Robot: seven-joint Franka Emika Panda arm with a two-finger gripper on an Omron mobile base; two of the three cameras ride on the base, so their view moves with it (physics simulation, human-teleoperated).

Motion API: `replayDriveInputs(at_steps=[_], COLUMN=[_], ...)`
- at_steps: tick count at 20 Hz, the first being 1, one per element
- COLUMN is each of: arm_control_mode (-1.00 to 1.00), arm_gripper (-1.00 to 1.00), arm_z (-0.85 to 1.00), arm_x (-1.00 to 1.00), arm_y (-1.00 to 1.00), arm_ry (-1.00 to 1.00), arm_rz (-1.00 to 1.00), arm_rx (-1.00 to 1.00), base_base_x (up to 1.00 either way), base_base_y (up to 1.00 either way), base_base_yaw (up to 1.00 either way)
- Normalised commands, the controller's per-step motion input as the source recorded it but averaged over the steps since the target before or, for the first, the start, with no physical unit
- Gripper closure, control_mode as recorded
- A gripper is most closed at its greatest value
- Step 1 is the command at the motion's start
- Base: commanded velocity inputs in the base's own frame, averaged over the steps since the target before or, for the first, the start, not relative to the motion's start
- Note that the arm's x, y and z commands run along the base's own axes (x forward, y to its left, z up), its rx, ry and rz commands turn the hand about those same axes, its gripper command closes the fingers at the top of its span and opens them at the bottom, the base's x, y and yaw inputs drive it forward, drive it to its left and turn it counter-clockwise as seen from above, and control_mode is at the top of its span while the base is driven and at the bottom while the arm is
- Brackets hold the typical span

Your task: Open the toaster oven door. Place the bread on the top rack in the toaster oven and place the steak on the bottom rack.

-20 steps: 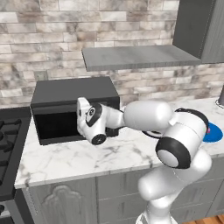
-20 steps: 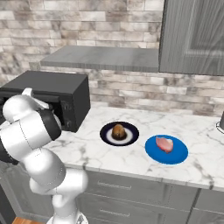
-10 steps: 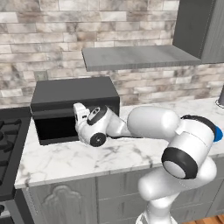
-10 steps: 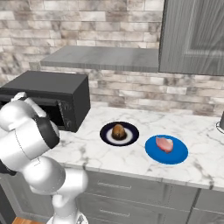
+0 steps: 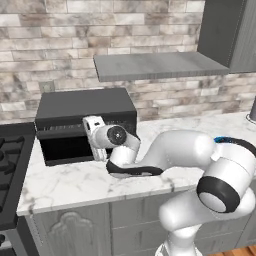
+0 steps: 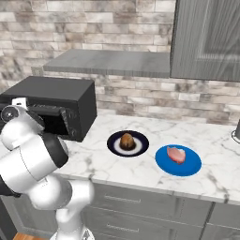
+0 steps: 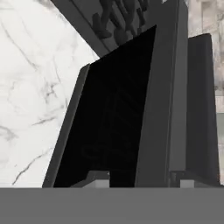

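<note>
Up close, the claw [image 5: 95,131] sits at the top edge of the oven [image 5: 85,107] door [image 5: 67,131], seemingly straddling it; grip unclear.

Base views flank the toaster oven [image 5: 85,125]; hand view close up.

Marble counter [image 6: 140,164] carries toaster oven [image 6: 56,101], two plates.
</note>
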Motion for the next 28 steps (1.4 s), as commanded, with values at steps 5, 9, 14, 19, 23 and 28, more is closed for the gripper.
replayDriveInputs(at_steps=[5,9,14,19,23,28], arm_control_mode=[-1.0,-1.0,-1.0,-1.0,-1.0,-1.0], arm_gripper=[1.0,1.0,1.0,1.0,1.0,1.0], arm_z=[-0.98,-1.0,-1.0,-0.22,1.0,1.0], arm_x=[-0.85,-0.76,-0.65,-0.58,-0.81,-0.61], arm_y=[0.36,0.52,0.75,0.66,0.35,0.48], arm_ry=[0.72,0.67,0.75,0.62,0.03,-0.1], arm_rz=[0.0,0.0,0.0,0.0,-0.02,0.0], arm_rx=[-0.38,-0.5,-0.55,-0.41,-0.1,-0.08], base_base_x=[0.0,0.0,0.0,0.0,0.0,0.0], base_base_y=[0.0,0.0,0.0,0.0,0.0,0.0], base_base_yaw=[0.0,0.0,0.0,0.0,0.0,0.0])
